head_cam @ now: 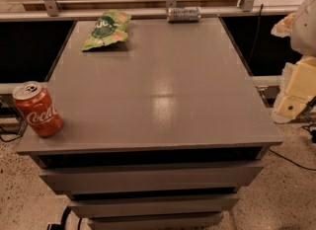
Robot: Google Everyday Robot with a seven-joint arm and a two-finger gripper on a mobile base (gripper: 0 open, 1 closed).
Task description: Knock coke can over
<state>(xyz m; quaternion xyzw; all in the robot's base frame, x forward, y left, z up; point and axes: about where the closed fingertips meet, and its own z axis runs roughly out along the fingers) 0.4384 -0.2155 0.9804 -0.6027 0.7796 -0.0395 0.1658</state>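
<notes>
The coke can [37,109] is red with white script and a silver top. It stands upright at the front left corner of the grey cabinet top [158,91], close to the left edge. My gripper [294,92] shows as cream and white parts at the right edge of the camera view, off the cabinet's right side and far from the can. It holds nothing that I can see.
A green snack bag [106,28] lies at the back left of the top. A silver-grey can [183,14] lies on its side at the back edge. A rail and glass counter run behind. Drawers are below the top.
</notes>
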